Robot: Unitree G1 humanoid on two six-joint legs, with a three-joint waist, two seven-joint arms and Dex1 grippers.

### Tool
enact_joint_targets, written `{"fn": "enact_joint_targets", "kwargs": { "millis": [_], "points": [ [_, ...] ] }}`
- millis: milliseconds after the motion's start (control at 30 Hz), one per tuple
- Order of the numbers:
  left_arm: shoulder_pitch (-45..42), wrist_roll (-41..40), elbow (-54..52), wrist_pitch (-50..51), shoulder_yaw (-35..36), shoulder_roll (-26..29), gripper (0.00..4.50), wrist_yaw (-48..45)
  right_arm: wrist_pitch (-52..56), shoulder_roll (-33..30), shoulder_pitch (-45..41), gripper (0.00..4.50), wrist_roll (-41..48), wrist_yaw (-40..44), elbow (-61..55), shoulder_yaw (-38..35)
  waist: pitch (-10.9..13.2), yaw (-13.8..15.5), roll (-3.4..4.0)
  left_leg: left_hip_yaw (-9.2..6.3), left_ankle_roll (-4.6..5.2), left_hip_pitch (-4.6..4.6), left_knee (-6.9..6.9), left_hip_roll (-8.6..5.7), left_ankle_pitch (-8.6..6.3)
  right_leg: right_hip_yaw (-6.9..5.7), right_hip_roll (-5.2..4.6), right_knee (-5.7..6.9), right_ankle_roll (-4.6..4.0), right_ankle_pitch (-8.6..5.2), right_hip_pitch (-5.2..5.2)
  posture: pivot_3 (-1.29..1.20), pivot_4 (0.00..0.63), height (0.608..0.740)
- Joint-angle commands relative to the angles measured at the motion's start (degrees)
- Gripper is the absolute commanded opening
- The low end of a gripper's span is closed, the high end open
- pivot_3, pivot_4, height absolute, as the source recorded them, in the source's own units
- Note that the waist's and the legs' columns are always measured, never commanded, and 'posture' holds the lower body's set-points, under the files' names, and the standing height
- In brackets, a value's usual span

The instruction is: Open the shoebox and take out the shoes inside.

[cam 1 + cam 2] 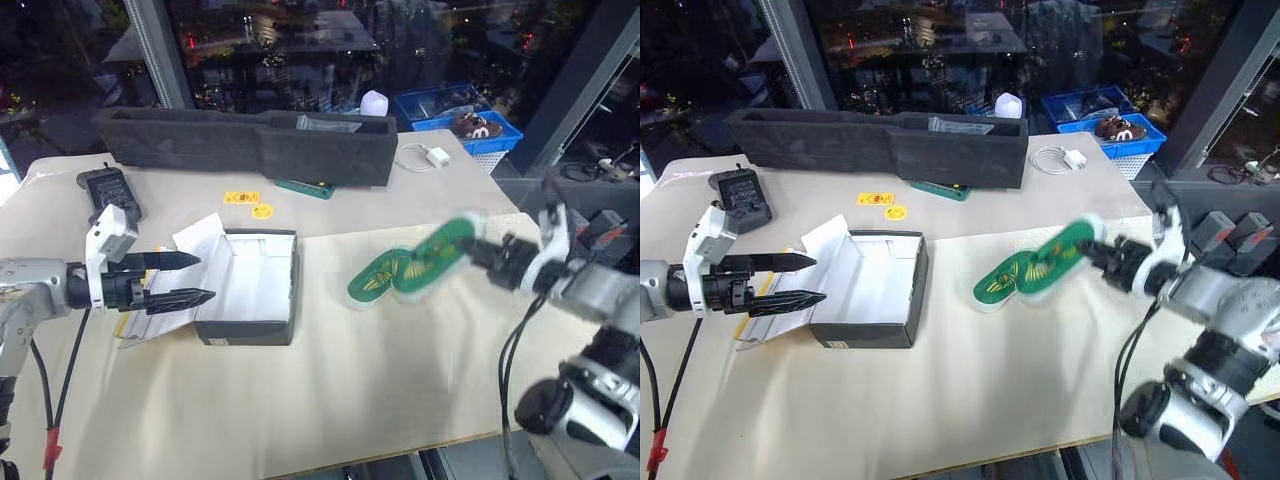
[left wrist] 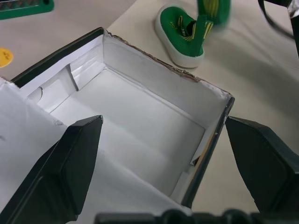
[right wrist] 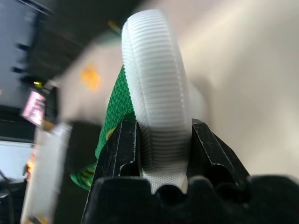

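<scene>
shoebox [image 1: 250, 290]: black sides, white inside, open and empty, on the table left of centre | writing: none I can read | shoes: one [image 1: 375, 280] on the table, white sole, green insole; the other [image 1: 440, 255] clamped in my right gripper [image 3: 161, 140], raised beside it | my left gripper [image 1: 190, 280]: spread wide at the box's open end

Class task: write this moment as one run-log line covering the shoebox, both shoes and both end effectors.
shoebox: open, empty | first shoe: on table | second shoe: held by right end effector, off table | left end effector: open, at shoebox
</scene>
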Motion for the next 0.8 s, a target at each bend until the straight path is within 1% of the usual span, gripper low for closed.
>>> {"fn": "enact_joint_targets", "kwargs": {
  "millis": [33,167,267,333,433,500,633,700,733,800],
  "points": [
    [-0.95,0.31,-0.5,-1.04,0.48,0.24,4.5,-0.56,0.44,-0.45,1.29,1.37,6.15,-1.11,-3.44,0.1,0.0,-0.31,0.0,0.06,0.01,0.03,0.0,0.0,-0.01,0.09,0.03,0.0,0.02,0.01,0.0,0.0,0.15,0.728],
    [-1.08,0.43,-0.48,-1.02,0.25,0.13,4.5,-0.59,0.44,2.13,1.33,1.37,6.73,-3.32,-2.45,-0.65,0.0,-0.93,0.0,0.23,0.01,0.09,0.04,0.01,-0.01,0.47,0.16,-0.02,0.12,0.07,0.01,0.0,0.15,0.728],
    [-1.26,0.67,-0.3,-1.15,0.05,0.06,4.5,-0.57,-0.45,6.4,-1.29,1.37,5.08,-5.17,-0.47,-2.62,0.0,-1.15,0.0,0.29,0.01,0.1,0.04,0.01,-0.01,0.58,0.2,-0.05,0.16,0.09,0.02,0.0,0.15,0.728],
    [-1.51,0.73,-0.44,-1.17,-0.02,0.07,4.5,-0.51,-2.33,7.73,-0.84,1.37,3.91,-5.66,0.7,-1.62,0.0,-1.15,0.0,0.35,0.01,0.1,0.04,0.02,-0.01,0.64,0.22,-0.05,0.19,0.11,0.0,0.0,0.15,0.728],
    [-2.09,0.76,-0.4,-1.17,0.1,0.28,4.5,-0.53,-5.33,8.0,1.86,1.37,1.36,-4.94,2.26,2.08,-0.01,-0.91,-0.01,0.35,0.02,0.06,0.04,0.01,-0.01,0.65,0.22,-0.1,0.19,0.11,0.0,0.0,0.15,0.728],
    [-2.12,0.91,-0.25,-1.34,0.26,0.4,4.5,-0.6,-7.38,7.16,3.46,1.37,-0.25,-4.41,2.61,4.72,-0.05,-0.87,-0.08,0.35,0.07,0.04,0.04,0.0,-0.04,0.66,0.22,-0.18,0.2,0.11,0.03,0.0,0.15,0.728],
    [-1.88,1.11,-0.41,-1.39,0.67,0.32,4.5,-0.5,-10.75,4.89,5.64,1.37,-2.13,-3.4,2.82,7.46,-0.06,-1.12,-0.09,0.46,0.08,0.06,0.06,-0.01,-0.05,0.8,0.21,-0.23,0.29,0.17,0.04,0.0,0.15,0.728],
    [-1.54,1.12,-0.67,-1.41,0.82,0.23,4.5,-0.49,-11.91,3.23,7.3,1.93,-3.07,-3.01,2.0,9.38,-0.06,-1.02,-0.1,0.48,0.08,0.09,0.05,-0.01,-0.05,0.81,0.21,-0.22,0.3,0.17,0.06,0.0,0.15,0.728],
    [-1.39,1.16,-0.77,-1.49,0.85,0.18,4.5,-0.47,-12.39,2.24,8.09,2.05,-3.45,-2.7,1.39,10.44,-0.06,-0.82,-0.1,0.48,0.08,0.11,0.05,-0.01,-0.05,0.81,0.21,-0.22,0.3,0.17,0.06,0.0,0.15,0.728],
    [-1.18,1.23,-0.82,-1.64,0.9,0.14,4.5,-0.49,-13.09,1.22,8.94,2.83,-3.72,-2.13,0.82,11.7,-0.1,-0.48,-0.16,0.48,0.09,0.09,0.05,-0.03,-0.05,0.81,0.2,-0.24,0.3,0.17,0.07,0.0,0.15,0.728]
  ]
}}
